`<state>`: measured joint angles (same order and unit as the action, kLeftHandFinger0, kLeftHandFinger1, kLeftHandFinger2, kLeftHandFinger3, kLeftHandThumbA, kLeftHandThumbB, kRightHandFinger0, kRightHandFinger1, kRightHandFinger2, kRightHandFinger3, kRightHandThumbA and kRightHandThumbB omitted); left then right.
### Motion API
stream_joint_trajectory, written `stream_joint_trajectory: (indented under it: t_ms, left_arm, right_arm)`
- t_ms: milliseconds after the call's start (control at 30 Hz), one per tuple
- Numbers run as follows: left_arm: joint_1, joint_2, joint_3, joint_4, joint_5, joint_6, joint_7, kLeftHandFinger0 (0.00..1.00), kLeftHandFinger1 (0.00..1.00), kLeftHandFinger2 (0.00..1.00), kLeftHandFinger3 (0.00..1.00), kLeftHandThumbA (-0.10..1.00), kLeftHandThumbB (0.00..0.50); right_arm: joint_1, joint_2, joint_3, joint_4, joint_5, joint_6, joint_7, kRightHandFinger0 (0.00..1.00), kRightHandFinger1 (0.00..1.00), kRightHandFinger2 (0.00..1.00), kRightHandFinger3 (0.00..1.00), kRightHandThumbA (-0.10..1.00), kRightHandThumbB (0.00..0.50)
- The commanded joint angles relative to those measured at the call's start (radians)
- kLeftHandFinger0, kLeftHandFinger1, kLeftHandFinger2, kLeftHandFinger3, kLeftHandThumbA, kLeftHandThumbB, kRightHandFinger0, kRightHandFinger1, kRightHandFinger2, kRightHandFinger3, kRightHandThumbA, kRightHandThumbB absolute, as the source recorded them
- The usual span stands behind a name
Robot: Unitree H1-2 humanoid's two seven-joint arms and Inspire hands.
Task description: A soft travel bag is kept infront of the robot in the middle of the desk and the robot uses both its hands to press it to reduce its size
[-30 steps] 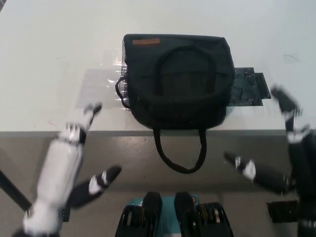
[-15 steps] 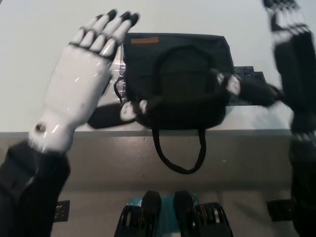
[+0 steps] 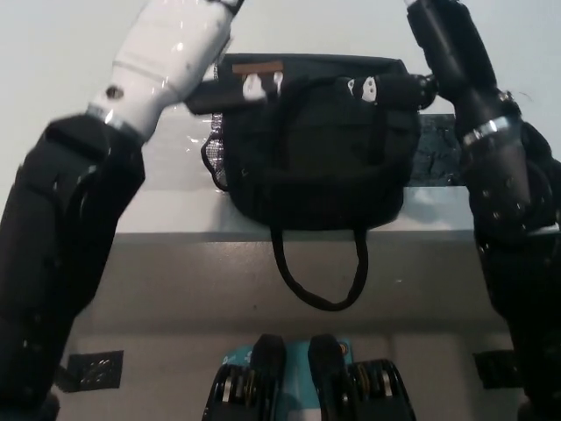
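Lying between white left hand [image 3: 180,44] and black right hand [image 3: 438,35], travel bag [image 3: 316,140]; finger spread indiscernible.

White surface [image 3: 53,114] spans the far half of the view; its near edge runs left to right. Clear tape patch [image 3: 180,162] lies left of centre. Dark patch [image 3: 438,158] lies at right.

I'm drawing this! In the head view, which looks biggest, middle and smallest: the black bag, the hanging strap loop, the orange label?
1. The black bag looks biggest.
2. The hanging strap loop below the table edge is in the middle.
3. The orange label at the bag's far corner looks smallest; it also lies a bit farther from the camera.
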<state>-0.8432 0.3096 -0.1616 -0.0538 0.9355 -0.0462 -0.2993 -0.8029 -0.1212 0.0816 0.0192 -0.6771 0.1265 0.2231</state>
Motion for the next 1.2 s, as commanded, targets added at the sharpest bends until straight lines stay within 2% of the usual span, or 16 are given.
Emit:
stream_joint_trajectory:
  t_ms: [0,100,233,333,367,467,500,567,600,633,800,967,1167]
  left_arm:
    - [-0.096,-0.019,0.005,0.037,-0.052,0.064,-0.023,1.0,1.0,1.0,1.0,1.0,0.345]
    - [-0.129,-0.048,-0.002,0.08,-0.053,0.091,-0.012,1.0,1.0,1.0,1.0,1.0,0.351]
    - [-0.183,-0.089,-0.002,0.188,-0.075,0.11,0.014,1.0,1.0,1.0,1.0,1.0,0.326]
    - [-0.208,-0.11,-0.002,0.248,-0.095,0.125,0.008,1.0,1.0,1.0,1.0,1.0,0.333]
    - [-0.217,-0.118,-0.007,0.269,-0.091,0.14,0.005,1.0,1.0,1.0,1.0,1.0,0.351]
    - [-0.25,-0.144,-0.023,0.357,-0.092,0.169,0.004,1.0,1.0,1.0,1.0,1.0,0.407]
    - [-0.255,-0.15,-0.028,0.383,-0.095,0.172,0.012,1.0,1.0,1.0,1.0,1.0,0.409]
    - [-0.27,-0.159,-0.038,0.445,-0.1,0.171,0.034,1.0,1.0,1.0,1.0,1.0,0.391]
    - [-0.275,-0.163,-0.042,0.475,-0.1,0.171,0.048,1.0,1.0,1.0,1.0,1.0,0.353]
    - [-0.284,-0.169,-0.048,0.514,-0.099,0.175,0.061,1.0,1.0,1.0,1.0,1.0,0.38]
    - [-0.309,-0.177,-0.075,0.642,-0.091,0.208,0.102,1.0,1.0,1.0,1.0,1.0,0.387]
    - [-0.298,-0.175,-0.076,0.731,-0.123,0.189,0.149,1.0,1.0,1.0,1.0,1.0,0.373]
    - [-0.263,-0.14,-0.089,0.75,-0.13,0.189,0.152,1.0,1.0,1.0,1.0,1.0,0.336]
  right_arm:
    - [-0.092,-0.004,-0.009,0.073,0.069,0.013,-0.022,1.0,1.0,1.0,1.0,1.0,0.284]
    - [-0.104,-0.002,-0.017,0.116,0.095,0.023,-0.026,1.0,1.0,1.0,1.0,1.0,0.278]
    - [-0.125,0.004,-0.02,0.199,0.115,0.024,-0.049,1.0,1.0,1.0,1.0,1.0,0.265]
    - [-0.134,0.017,-0.028,0.254,0.139,0.032,-0.063,1.0,1.0,1.0,1.0,1.0,0.29]
    - [-0.14,0.019,-0.027,0.279,0.143,0.034,-0.07,1.0,1.0,1.0,1.0,1.0,0.309]
    - [-0.162,0.029,-0.029,0.362,0.154,0.046,-0.087,1.0,1.0,1.0,1.0,1.0,0.288]
    - [-0.165,0.03,-0.029,0.387,0.161,0.036,-0.098,1.0,1.0,1.0,1.0,1.0,0.28]
    - [-0.173,0.037,-0.036,0.436,0.183,0.014,-0.123,1.0,1.0,1.0,1.0,1.0,0.274]
    - [-0.175,0.041,-0.038,0.45,0.189,0.015,-0.131,1.0,1.0,1.0,1.0,1.0,0.272]
    - [-0.175,0.045,-0.037,0.458,0.19,0.026,-0.136,1.0,1.0,1.0,1.0,1.0,0.286]
    - [-0.176,0.043,-0.025,0.485,0.203,0.035,-0.14,1.0,1.0,1.0,1.0,1.0,0.288]
    - [-0.16,0.044,-0.018,0.542,0.219,0.013,-0.156,1.0,1.0,1.0,1.0,1.0,0.298]
    - [-0.147,0.035,-0.002,0.577,0.23,-0.001,-0.165,1.0,1.0,1.0,1.0,1.0,0.265]
